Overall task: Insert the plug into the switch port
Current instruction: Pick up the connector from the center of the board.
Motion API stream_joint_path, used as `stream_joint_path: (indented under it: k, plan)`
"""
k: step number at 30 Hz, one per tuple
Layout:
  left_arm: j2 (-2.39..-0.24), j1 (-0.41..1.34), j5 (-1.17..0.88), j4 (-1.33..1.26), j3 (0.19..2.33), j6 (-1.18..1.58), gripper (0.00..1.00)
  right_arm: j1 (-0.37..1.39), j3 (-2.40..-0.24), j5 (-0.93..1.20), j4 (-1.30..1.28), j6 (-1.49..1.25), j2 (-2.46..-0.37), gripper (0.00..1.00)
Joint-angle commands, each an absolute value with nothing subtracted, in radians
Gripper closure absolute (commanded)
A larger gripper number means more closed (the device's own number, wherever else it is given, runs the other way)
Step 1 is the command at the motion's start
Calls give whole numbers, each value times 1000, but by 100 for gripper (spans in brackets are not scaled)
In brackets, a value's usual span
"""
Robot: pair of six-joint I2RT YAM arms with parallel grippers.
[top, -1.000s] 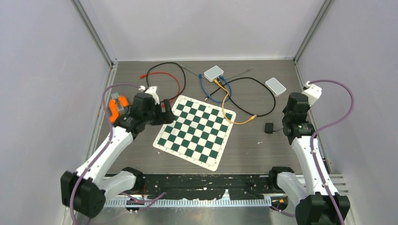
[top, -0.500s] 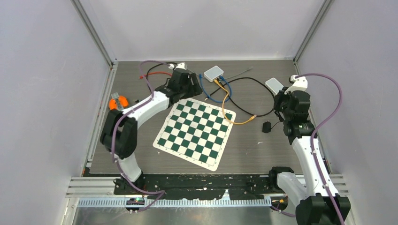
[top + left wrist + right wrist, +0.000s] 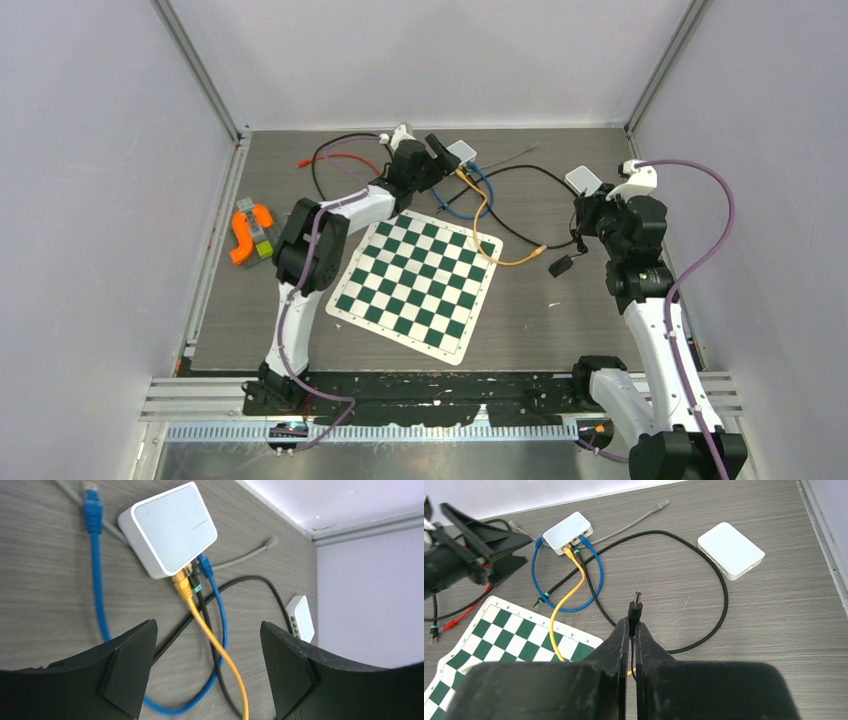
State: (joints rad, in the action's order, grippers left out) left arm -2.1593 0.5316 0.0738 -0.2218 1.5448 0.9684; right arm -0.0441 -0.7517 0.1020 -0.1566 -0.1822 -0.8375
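Note:
My right gripper [image 3: 632, 624] is shut on a black barrel plug [image 3: 636, 607], whose metal tip sticks out past the fingertips, above the table. In the top view this gripper [image 3: 584, 214] hangs just in front of a small white box [image 3: 587, 183]. That box lies to the plug's right in the right wrist view [image 3: 730, 550]. A white switch [image 3: 170, 527] at the back centre has yellow, black and blue cables plugged into its near side. Beside and above it my left gripper [image 3: 207, 626] stands open and holds nothing. Its place in the top view is [image 3: 437, 158].
A green chessboard mat [image 3: 418, 277] lies mid-table. The plug's black cable [image 3: 719, 587] loops over the table, and a black adapter [image 3: 560, 265] is at the mat's right. Blue [image 3: 97, 580], yellow [image 3: 488, 225], red [image 3: 345, 158] and grey [image 3: 505, 155] cables lie around the switch. An orange object [image 3: 245, 232] rests at the left.
My left arm has swung from the left side of the table to the back centre, beside the switch. My right gripper has moved left with the plug, and the adapter has moved left with it.

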Motion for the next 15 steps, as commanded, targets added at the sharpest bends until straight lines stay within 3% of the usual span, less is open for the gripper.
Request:
stream_joint_path:
  k: [1,15]
  plan:
    - [-2267,539,64,-357,1667,1085,22,-46,-794,126,-107,-210,-818,95]
    - [-2464,542,184,-446,1734,1352,23,-46,-838,81,-105,-249,-839,95]
